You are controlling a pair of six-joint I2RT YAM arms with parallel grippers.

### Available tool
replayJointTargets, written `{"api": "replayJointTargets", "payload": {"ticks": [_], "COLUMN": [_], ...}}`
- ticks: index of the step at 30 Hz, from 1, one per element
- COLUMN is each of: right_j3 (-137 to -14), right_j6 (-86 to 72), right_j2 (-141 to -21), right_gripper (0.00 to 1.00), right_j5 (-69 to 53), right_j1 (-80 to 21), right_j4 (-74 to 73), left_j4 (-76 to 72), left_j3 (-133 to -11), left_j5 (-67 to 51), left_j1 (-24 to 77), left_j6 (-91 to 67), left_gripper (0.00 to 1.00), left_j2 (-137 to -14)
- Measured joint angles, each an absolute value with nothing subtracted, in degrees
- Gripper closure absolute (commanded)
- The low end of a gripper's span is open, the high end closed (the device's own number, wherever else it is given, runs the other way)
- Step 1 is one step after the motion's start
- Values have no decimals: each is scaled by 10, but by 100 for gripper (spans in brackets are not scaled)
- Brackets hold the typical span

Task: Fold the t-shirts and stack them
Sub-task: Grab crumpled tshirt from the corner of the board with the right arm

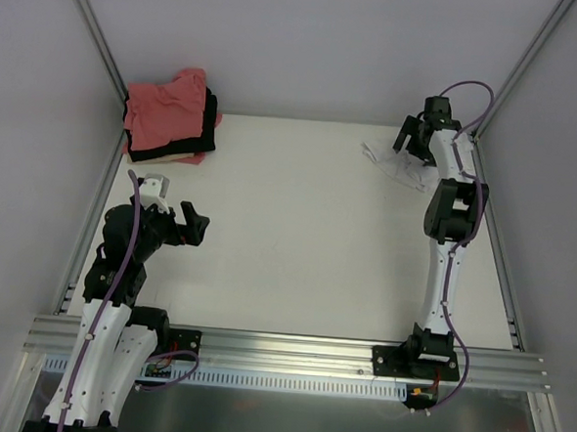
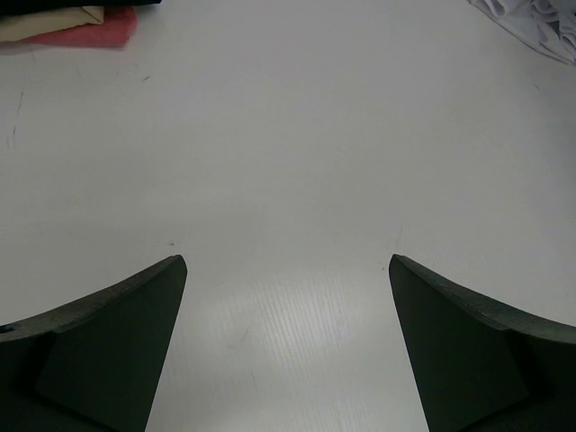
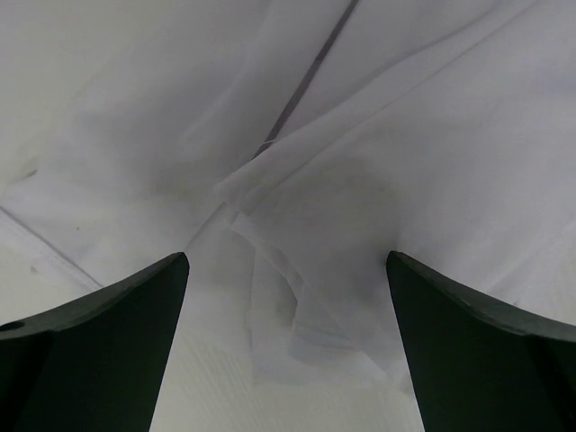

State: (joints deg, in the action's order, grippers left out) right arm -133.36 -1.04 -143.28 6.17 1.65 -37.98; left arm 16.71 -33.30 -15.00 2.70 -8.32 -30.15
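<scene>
White worktop (image 1: pixel 297 236) takes up basically the whole scene, boxed in by pale walls. The arms are next biggest. The left arm (image 1: pixel 119 264) is hunched up close to its base, and the right arm (image 1: pixel 451 236) is stretched way out toward the far right corner.

Then the tees. There's a pile of tees (image 1: pixel 172 121) shoved into the far left corner, right by the wall. The salmon-pink tee (image 1: pixel 163 106) is on top and kinda rumpled. A black tee (image 1: pixel 212 123) peeks out along the right edge under it, and a cream tee (image 1: pixel 174 157) shows as a thin strip at the bottom front. Not a super neat stack tbh. The white tee (image 1: pixel 390 162) is on its own in the far right corner, well apart from the pile. It's lying crumpled on the worktop and is pretty hard to pick out against the white surface.

Claws last. The left claw (image 2: pixel 286 261) is wide open with nothing in it, over bare worktop a bit in front of the pile and not touching it. The right claw (image 3: pixel 286 259) is spread wide too, right above the wrinkled white tee. Cloth fills its wrist view between the fingers, but I can't tell if the tips actually touch it. Nothing's gripped.
</scene>
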Motion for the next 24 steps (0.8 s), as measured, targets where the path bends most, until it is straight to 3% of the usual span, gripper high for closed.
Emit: {"api": "replayJointTargets", "payload": {"ticks": [2,4,5,6,7,8,17,24], "right_j3": [-1334,-1334,-1334,-1334,-1334,-1334,-1273,-1155], "right_j6": [-18,-24,-25,-27,-28,-34,-55,-46], "right_j2": [-1444,-1453,-1455,-1455,-1455,-1455,-1429,-1294], "right_gripper": [3,11,23,64,88,100,99,100], "right_j5": [55,51,50,50,50,49,45,41], "right_j1": [17,19,21,22,24,27,43,30], "right_j4": [-379,-377,-376,-376,-375,-373,-335,-349], "left_j4": [167,167,167,167,167,167,167,167], "left_j3": [-333,-333,-333,-333,-333,-333,-333,-333], "left_j5": [-150,-150,-150,-150,-150,-150,-150,-150], "left_j1": [27,27,27,27,27,27,27,27], "left_j6": [-83,-83,-83,-83,-83,-83,-83,-83], "left_gripper": [1,1,1,1,1,1,1,1], "left_j2": [-302,-302,-302,-302,-301,-301,-300,-295]}}
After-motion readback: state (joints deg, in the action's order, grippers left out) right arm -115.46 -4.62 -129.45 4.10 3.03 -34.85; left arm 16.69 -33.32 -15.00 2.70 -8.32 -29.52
